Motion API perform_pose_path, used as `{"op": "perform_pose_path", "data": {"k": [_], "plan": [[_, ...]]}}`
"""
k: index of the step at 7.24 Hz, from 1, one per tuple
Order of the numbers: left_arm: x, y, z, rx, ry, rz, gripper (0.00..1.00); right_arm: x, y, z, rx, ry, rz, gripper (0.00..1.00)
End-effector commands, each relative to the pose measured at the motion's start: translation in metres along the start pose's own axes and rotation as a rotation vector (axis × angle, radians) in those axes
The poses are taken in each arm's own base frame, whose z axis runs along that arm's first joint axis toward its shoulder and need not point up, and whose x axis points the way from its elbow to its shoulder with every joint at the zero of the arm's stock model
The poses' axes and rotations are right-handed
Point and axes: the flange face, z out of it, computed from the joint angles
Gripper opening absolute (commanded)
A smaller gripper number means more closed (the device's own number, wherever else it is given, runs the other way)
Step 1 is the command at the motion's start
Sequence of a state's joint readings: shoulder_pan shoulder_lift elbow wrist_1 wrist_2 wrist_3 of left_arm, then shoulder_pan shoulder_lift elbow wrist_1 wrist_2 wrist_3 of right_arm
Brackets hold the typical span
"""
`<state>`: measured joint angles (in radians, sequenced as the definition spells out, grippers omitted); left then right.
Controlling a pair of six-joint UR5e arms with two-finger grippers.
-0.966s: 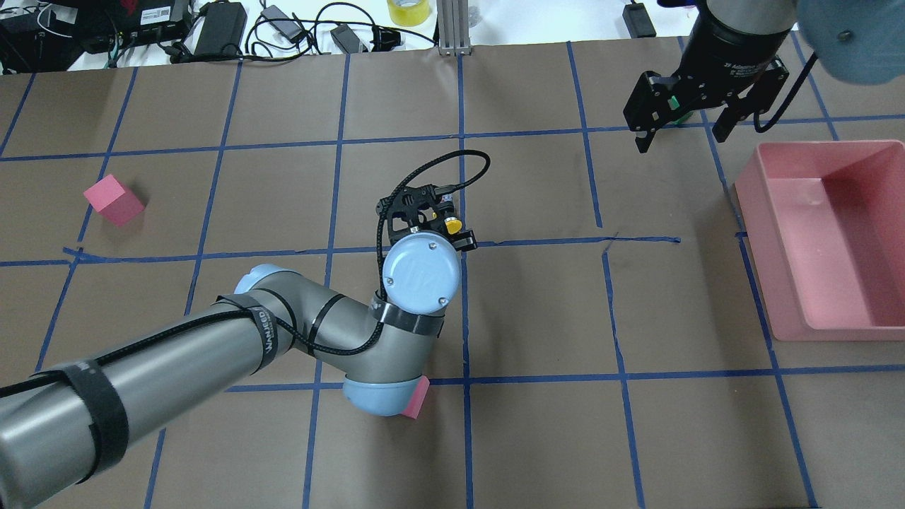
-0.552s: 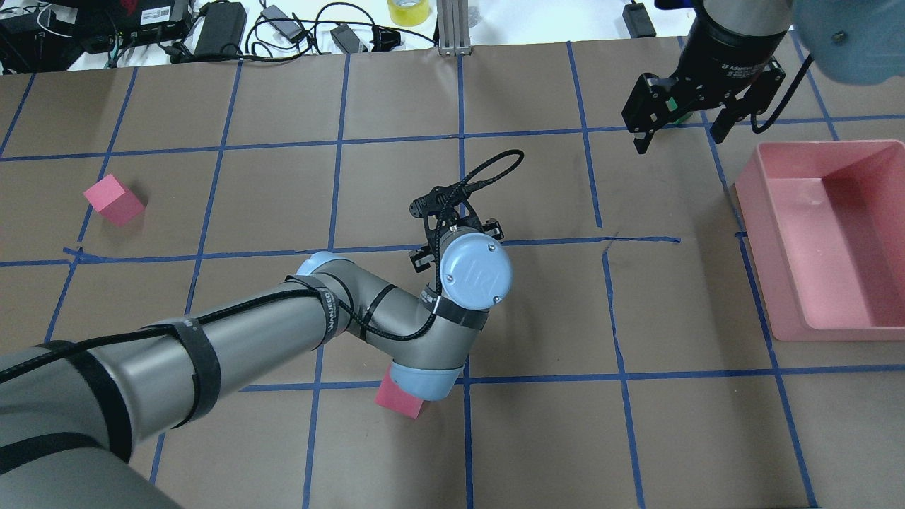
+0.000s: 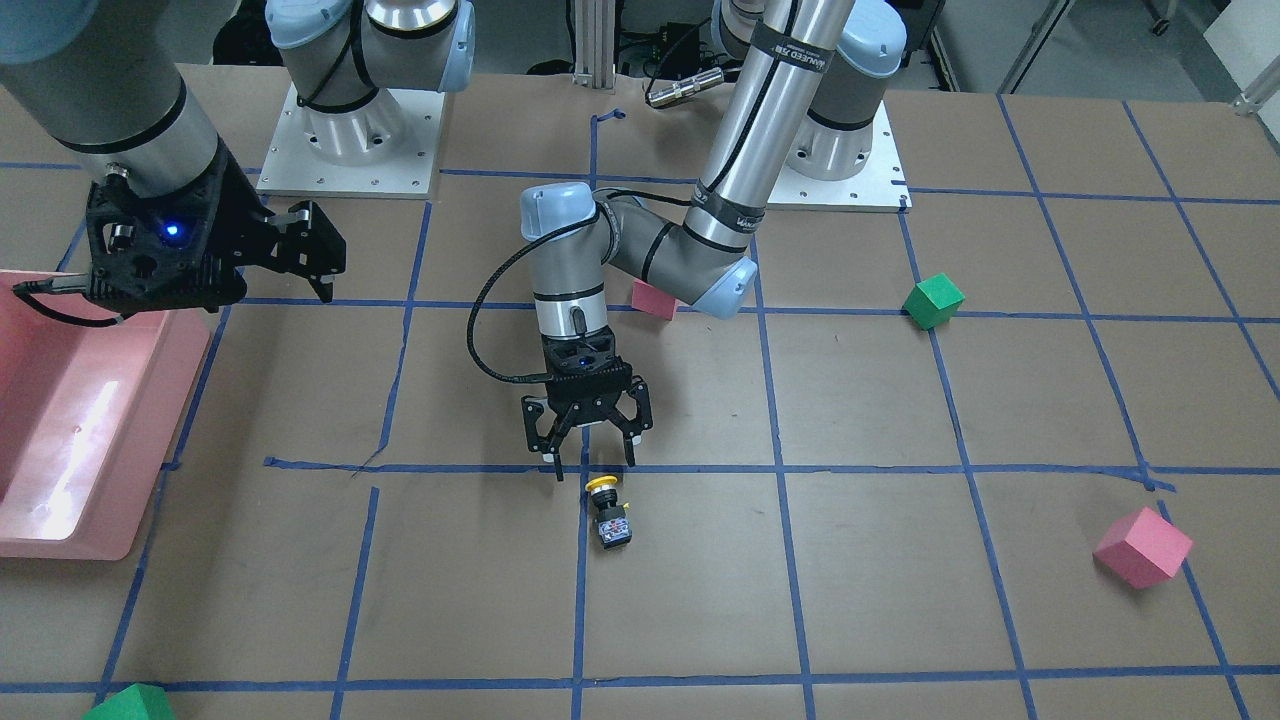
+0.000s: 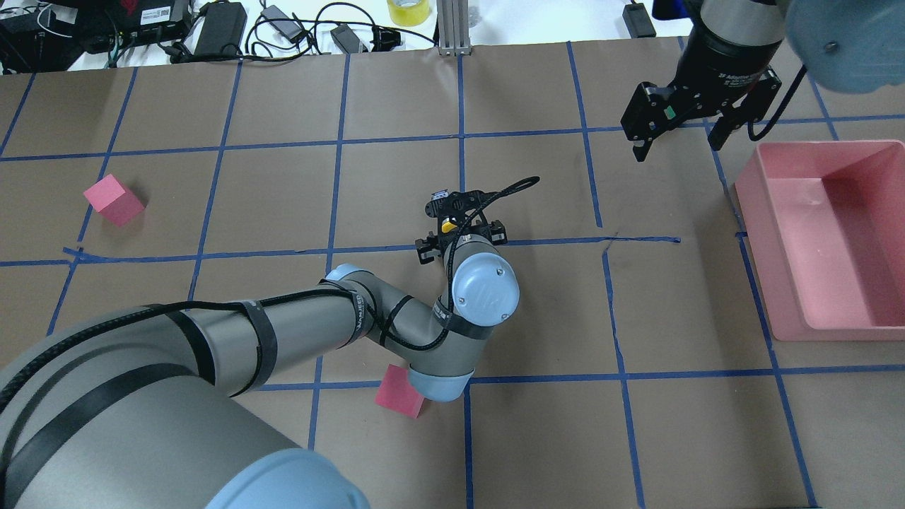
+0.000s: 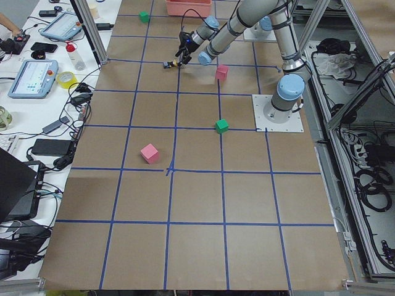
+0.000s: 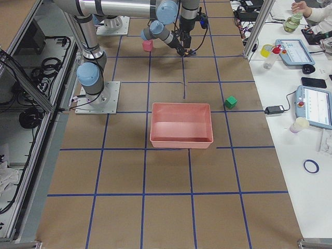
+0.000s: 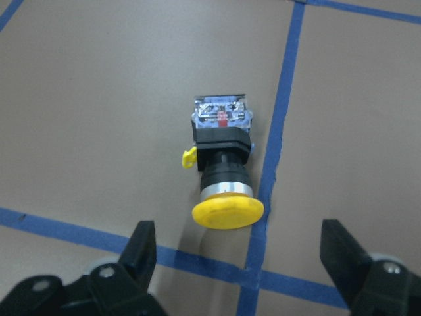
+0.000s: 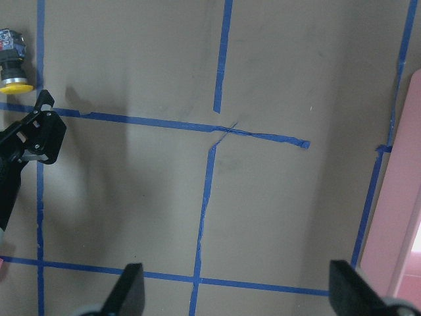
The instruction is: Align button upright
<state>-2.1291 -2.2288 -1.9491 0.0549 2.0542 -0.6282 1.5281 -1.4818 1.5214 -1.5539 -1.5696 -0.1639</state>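
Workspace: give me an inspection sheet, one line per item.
Surface: table, brown paper with blue tape grid.
Job's things: button lying on its side, yellow cap toward the left gripper, not upright.
Clutter: pink cubes; green cubes; pink bin, nothing seen inside.
Grippers: left gripper open just short of the button, not touching; right gripper open, empty, near the bin.
Cables: black cable looping off the left wrist.
Surroundings: adapters and wires beyond the table's far edge.
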Motion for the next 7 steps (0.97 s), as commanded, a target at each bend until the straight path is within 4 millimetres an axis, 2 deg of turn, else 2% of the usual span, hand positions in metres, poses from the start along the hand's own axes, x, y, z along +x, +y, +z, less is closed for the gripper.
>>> {"op": "perform_pose_path", "data": {"k": [1,4,5,7], "plan": [[0.000,-0.001,0.000,0.050,0.030,0.004,0.78,0.000,0.000,0.001,-0.002,0.002,0.000,1.00],[0.001,0.005,0.012,0.039,0.008,0.007,0.74,0.002,0.000,0.002,-0.005,0.013,0.002,1.00],[-0.005,0.003,0.013,0.063,-0.041,0.002,0.72,0.005,0.001,0.002,-0.010,0.019,0.006,1.00],[-0.008,0.004,0.014,0.076,-0.064,-0.045,0.59,0.005,0.001,0.002,-0.010,0.021,0.006,1.00]]}}
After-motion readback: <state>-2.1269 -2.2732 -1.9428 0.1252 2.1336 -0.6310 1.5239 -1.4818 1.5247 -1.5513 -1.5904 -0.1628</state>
